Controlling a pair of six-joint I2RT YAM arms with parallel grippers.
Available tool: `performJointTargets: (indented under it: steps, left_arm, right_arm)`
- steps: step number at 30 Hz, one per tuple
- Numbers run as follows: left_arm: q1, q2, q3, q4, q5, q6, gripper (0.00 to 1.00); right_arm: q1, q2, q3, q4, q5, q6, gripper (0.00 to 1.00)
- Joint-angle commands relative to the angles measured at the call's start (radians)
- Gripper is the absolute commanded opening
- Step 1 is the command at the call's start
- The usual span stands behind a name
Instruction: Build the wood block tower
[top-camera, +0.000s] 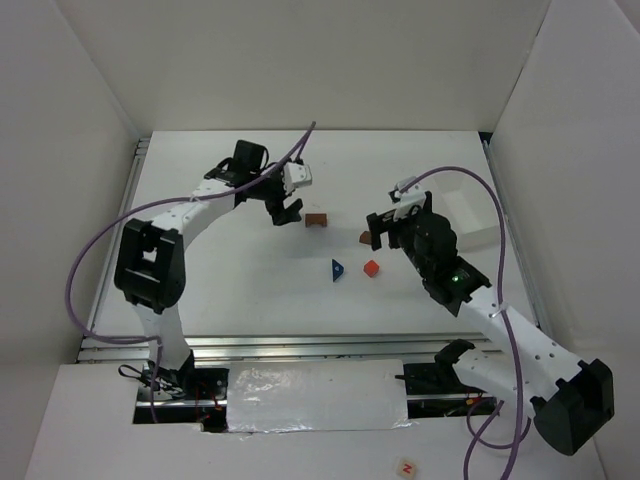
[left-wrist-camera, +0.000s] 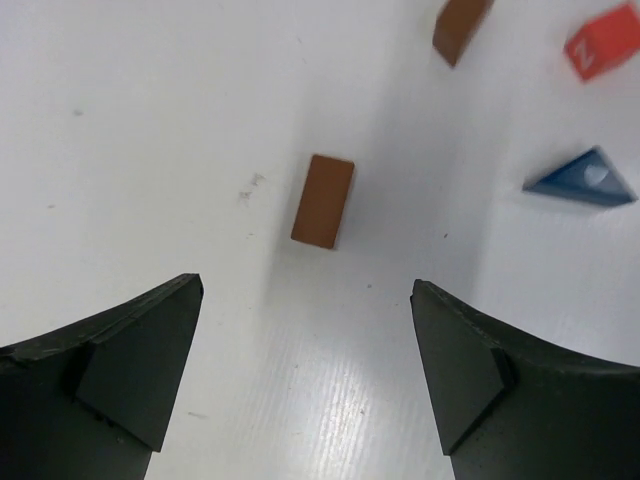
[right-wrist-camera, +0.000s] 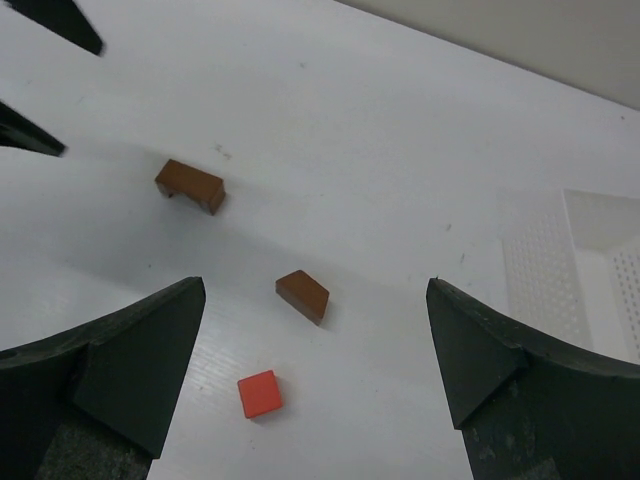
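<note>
Unbuilt: blue wooden wedge beside red wooden cube on table; brown wooden arch block, brown wooden slab beyond cube. Light, rigid, smooth (slip risk); pinch flat sides. Left end effector, right end effector: spread wide, empty.

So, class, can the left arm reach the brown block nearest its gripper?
Probably yes: the left gripper is open and the brown block lies just ahead, nothing between them.

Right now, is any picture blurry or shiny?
Top external: sharp, evenly lit. Left wrist: shiny streaks on the table inside the open left pincer. Right wrist: a soft grey shadow crosses the table by the farther brown block.
</note>
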Motion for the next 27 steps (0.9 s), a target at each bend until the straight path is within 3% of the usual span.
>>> performJointTargets:
  steps: [1, 4, 6, 7, 10, 11, 18, 21, 27]
  left_arm:
    - [-0.003, -0.141, -0.027, 0.122, -0.037, -0.238, 0.99]
    - [0.003, -0.175, -0.021, 0.13, -0.008, -0.53, 0.99]
    - [0.013, -0.186, -0.045, 0.168, -0.004, -0.679, 0.99]
    - [0.02, -0.196, -0.065, 0.192, -0.021, -0.846, 0.99]
    - [0.029, -0.226, -0.143, 0.242, -0.187, -1.038, 0.99]
    - [0.029, -0.233, -0.162, 0.21, -0.305, -1.072, 0.99]
    - [0.02, -0.327, -0.209, 0.072, -0.714, -1.179, 0.99]
    - [0.032, -0.379, -0.234, 0.065, -0.732, -1.179, 0.99]
    - [0.083, -0.549, -0.491, 0.314, -0.621, -1.236, 0.99]
  right_arm:
    - [-0.078, 0.05, 0.093, -0.078, -0.041, 0.088, 1.0]
    - [-0.137, 0.127, 0.088, -0.129, -0.171, 0.041, 1.0]
    - [-0.148, 0.19, 0.068, -0.126, -0.275, -0.128, 1.0]
    - [-0.149, 0.214, 0.067, -0.11, -0.288, -0.169, 1.0]
    - [-0.201, 0.328, 0.116, -0.092, -0.31, -0.283, 1.0]
    - [-0.219, 0.39, 0.164, -0.122, -0.34, -0.316, 1.0]
    - [-0.29, 0.62, 0.257, -0.193, -0.397, -0.416, 1.0]
    - [-0.283, 0.672, 0.289, -0.227, -0.408, -0.425, 1.0]
    - [-0.27, 0.736, 0.309, -0.234, -0.412, -0.432, 0.99]
